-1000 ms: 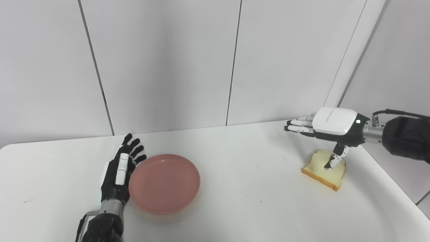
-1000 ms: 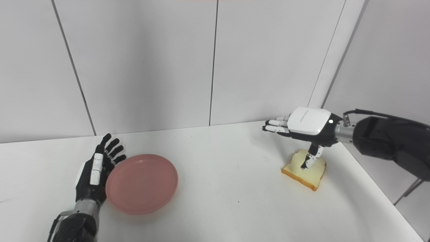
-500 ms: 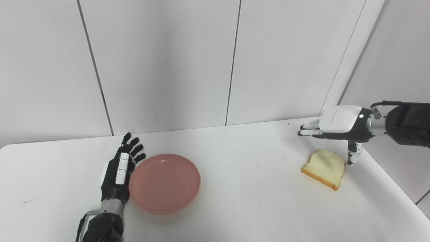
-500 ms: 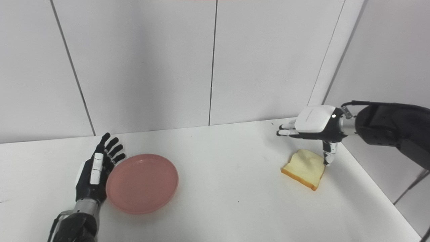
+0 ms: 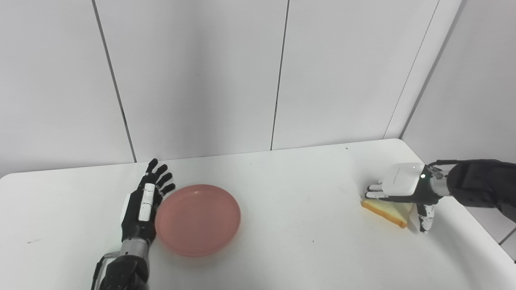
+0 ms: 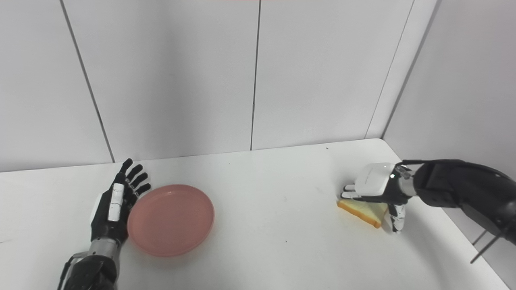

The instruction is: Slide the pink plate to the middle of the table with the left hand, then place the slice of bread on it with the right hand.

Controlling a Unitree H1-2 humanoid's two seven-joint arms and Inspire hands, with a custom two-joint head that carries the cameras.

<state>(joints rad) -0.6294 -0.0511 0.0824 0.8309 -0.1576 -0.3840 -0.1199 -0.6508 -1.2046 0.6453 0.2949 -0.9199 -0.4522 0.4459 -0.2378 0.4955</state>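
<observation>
The pink plate lies flat on the white table, left of its middle. My left hand rests open on the table along the plate's left rim, fingers spread and pointing away from me; whether it touches the rim is unclear. At the far right the slice of bread lies flat on the table. My right hand is low over it, palm down, fingers stretched leftward across its top. The thumb points down beside the slice's right corner. The hand hides most of the bread.
The table's right edge runs close behind the right hand, next to the side wall. White wall panels close off the back. Bare tabletop stretches between the plate and the bread.
My right hand has pulled back to the right and dropped from above the table onto the bread, now covering it. The left hand, the plate and the bread have stayed put.
</observation>
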